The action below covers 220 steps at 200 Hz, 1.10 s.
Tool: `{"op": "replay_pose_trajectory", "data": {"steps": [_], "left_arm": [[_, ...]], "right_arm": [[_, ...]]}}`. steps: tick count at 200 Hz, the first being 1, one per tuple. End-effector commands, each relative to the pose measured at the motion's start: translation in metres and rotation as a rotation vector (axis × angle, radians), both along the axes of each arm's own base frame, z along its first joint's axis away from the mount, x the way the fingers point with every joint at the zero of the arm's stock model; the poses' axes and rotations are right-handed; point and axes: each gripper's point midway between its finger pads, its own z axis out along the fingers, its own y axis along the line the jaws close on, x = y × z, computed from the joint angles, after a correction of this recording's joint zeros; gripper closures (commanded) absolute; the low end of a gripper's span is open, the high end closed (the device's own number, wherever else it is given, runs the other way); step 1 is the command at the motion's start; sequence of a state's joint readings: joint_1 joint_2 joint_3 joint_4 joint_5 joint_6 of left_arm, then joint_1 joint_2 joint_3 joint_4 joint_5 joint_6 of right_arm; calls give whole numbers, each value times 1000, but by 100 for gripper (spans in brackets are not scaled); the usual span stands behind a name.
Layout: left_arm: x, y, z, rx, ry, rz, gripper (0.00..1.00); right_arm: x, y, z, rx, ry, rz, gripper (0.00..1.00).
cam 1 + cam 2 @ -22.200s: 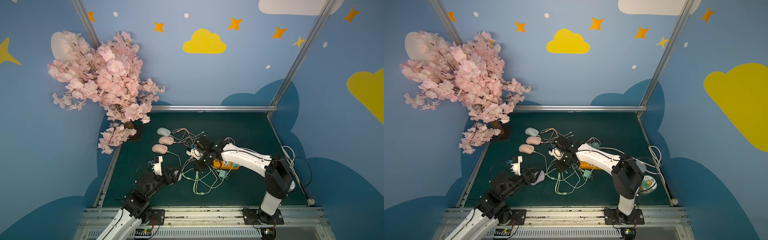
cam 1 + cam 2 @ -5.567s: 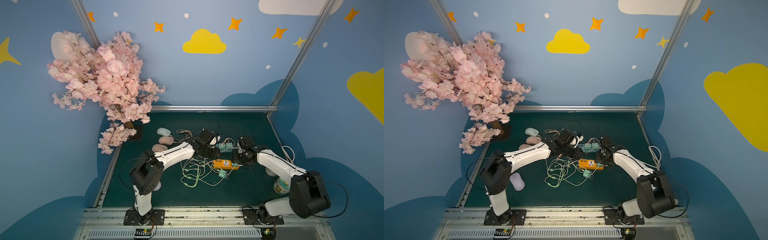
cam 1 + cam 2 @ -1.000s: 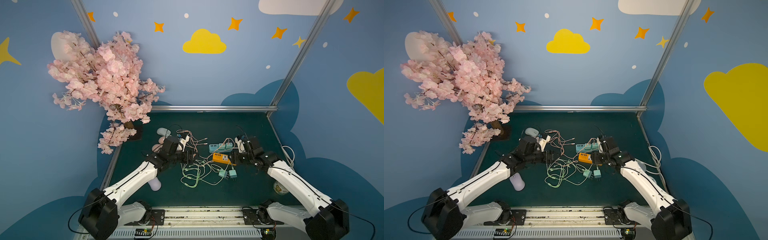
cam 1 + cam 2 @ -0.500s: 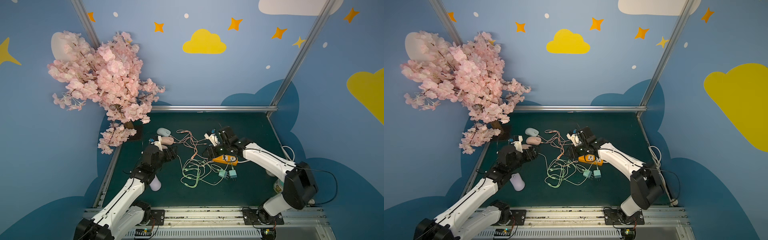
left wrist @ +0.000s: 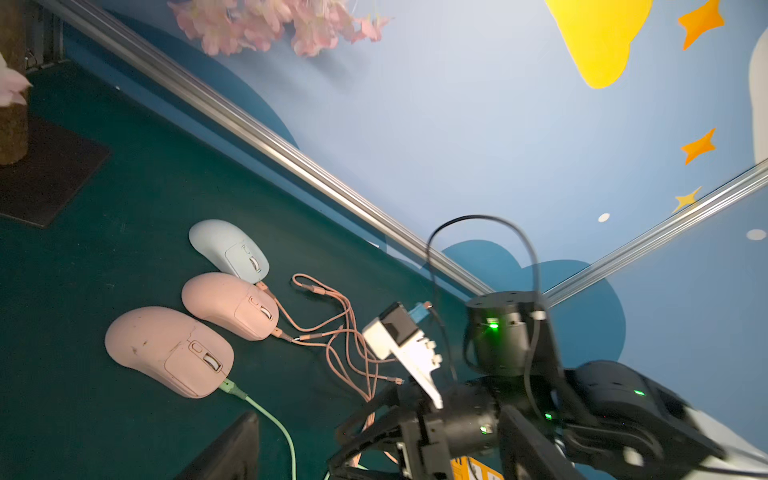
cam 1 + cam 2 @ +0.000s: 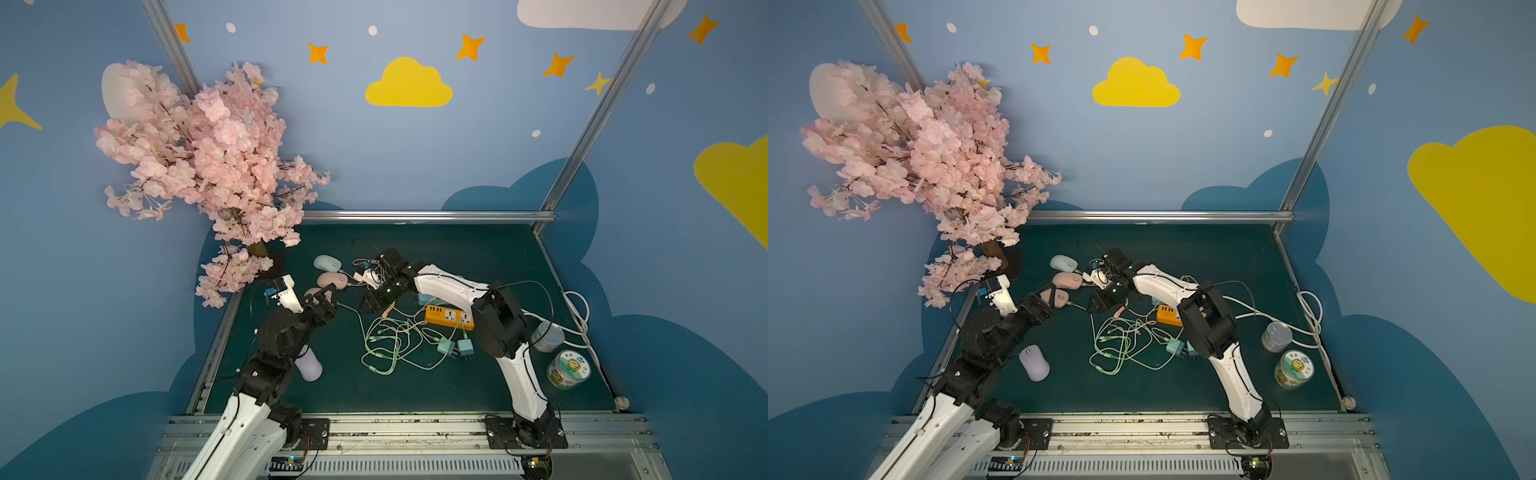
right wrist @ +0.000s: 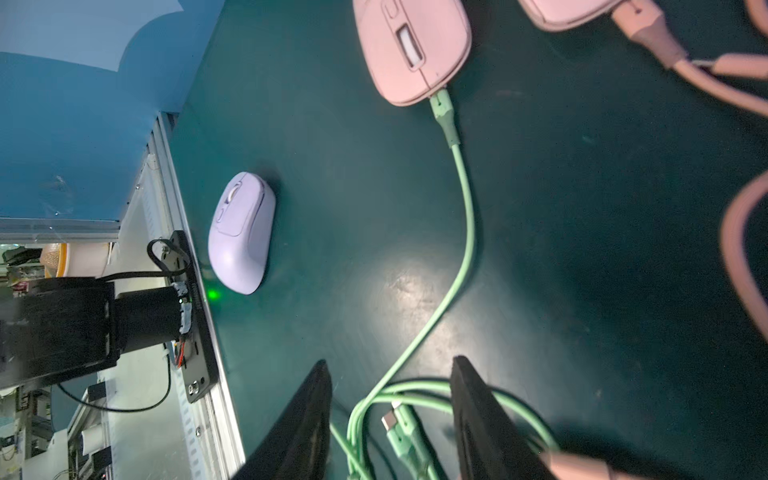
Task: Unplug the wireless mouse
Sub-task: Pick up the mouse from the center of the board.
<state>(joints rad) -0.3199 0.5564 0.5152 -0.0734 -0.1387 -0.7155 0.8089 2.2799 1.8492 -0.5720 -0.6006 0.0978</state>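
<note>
Reaching stage, plug not yet pulled: pink mouse [image 7: 411, 45] at top centre of the right wrist view with green plug [image 7: 444, 110] seated; right gripper [image 7: 390, 361] spread astride green cable [image 7: 465, 232] at bottom centre, left gripper [image 6: 1054, 297] spread near the mouse in a top view; next, presumably, pinning mouse and closing on plug.

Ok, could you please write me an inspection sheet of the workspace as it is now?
Surface: dark green mat, no spill seen.
Job's things: pink mouse with green cable plugged in; second pink mouse and light blue mouse beside it; lilac mouse apart, no cable.
Clutter: orange power strip, two teal chargers, two cans.
Grippers: left gripper open by the pink mouse; right gripper open, astride green cable loops.
Cables: green cable and pink cable tangled mid-mat; white cord near the cans.
Surroundings: blossom tree, blue painted walls.
</note>
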Motion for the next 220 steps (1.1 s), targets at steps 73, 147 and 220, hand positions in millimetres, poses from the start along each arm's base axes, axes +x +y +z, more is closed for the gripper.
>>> {"op": "replay_pose_trajectory", "data": {"steps": [73, 147, 220], "left_arm": [[-21, 8, -14, 86, 48, -12, 9], [-19, 9, -14, 91, 48, -11, 9], [-20, 10, -13, 90, 49, -8, 9]], "right_arm": [[26, 20, -44, -53, 157, -83, 54], [-5, 30, -36, 37, 357, -46, 58], [-5, 42, -37, 100, 431, -69, 67]]}}
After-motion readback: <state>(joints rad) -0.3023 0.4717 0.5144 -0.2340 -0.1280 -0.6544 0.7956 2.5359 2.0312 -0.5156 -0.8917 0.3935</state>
